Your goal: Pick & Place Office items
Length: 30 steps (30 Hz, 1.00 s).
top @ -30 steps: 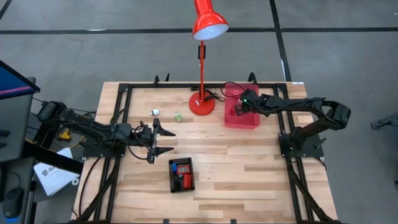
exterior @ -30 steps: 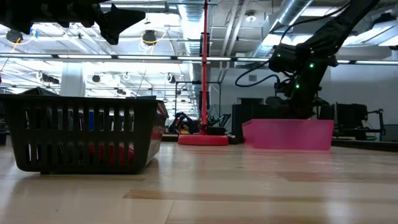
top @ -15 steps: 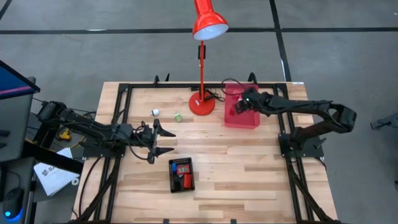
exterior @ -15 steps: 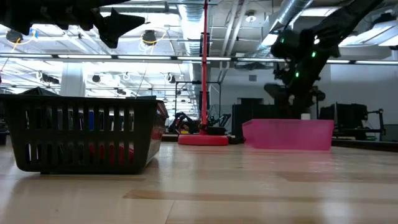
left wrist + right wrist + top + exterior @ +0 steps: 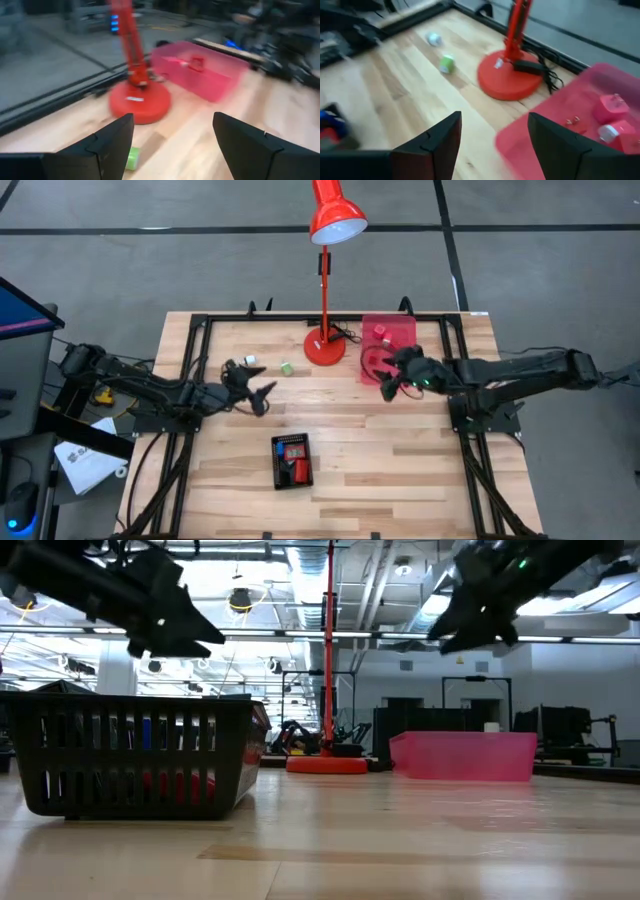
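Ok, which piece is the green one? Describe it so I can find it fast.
Start at the red desk lamp and its round base on the table's far side. Toward the left arm's side of that base lie two tiny loose pieces on the bare wood. The green piece is the nearer to the base; its neighbour, the white piece, lies farther out.

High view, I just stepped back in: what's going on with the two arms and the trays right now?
Both arms are in the air with open, empty grippers. The right gripper hangs over the near edge of the pink tray, which holds a few pink pieces. The left gripper points toward the lamp base, with the green piece loose on the table just ahead and the white piece beside the gripper, on its far side. The black basket already holds red and blue items.
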Available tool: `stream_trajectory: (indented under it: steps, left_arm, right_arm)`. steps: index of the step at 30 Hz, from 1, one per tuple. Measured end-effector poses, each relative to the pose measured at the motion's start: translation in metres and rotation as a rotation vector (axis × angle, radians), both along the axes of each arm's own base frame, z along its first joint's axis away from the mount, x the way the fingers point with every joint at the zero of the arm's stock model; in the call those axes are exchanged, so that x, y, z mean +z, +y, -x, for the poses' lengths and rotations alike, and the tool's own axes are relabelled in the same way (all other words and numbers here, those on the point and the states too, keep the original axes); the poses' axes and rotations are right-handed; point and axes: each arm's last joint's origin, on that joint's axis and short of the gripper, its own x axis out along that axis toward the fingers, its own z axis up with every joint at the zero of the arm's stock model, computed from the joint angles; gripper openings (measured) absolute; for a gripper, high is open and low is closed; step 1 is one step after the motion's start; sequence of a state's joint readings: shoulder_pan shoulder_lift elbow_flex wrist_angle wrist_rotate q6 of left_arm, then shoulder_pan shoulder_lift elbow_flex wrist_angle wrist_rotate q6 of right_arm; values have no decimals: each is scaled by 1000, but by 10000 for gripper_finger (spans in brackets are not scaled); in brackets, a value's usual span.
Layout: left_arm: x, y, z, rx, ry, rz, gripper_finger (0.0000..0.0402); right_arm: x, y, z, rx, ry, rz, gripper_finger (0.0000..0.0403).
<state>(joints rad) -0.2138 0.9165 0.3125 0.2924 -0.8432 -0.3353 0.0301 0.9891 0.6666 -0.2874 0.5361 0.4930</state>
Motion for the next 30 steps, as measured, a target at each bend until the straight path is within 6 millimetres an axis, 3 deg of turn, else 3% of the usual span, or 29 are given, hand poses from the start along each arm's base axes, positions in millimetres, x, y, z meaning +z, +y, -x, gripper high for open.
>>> stream_trajectory:
  steps: [3,8,10,16,19,25,30]
  left_arm:
    - [3,7,-1,72,-1,36,269]
    - [10,19,-12,61,182,13,269]
    - [22,27,-20,79,219,16,269]
    - [53,78,-39,193,481,199,269]
    - [59,110,-40,319,564,351,270]
    - [50,158,-35,531,517,589,267]
    - [29,179,-32,483,606,721,265]
  right_arm:
    - [5,16,4,32,-41,16,220]
    - [6,36,5,119,-56,18,221]
    - [6,42,5,148,-58,15,221]
    - [11,58,4,225,-123,-1,221]
    - [11,66,4,262,-136,-6,221]
    - [3,85,2,316,-111,4,221]
    - [-6,103,-4,375,-102,6,221]
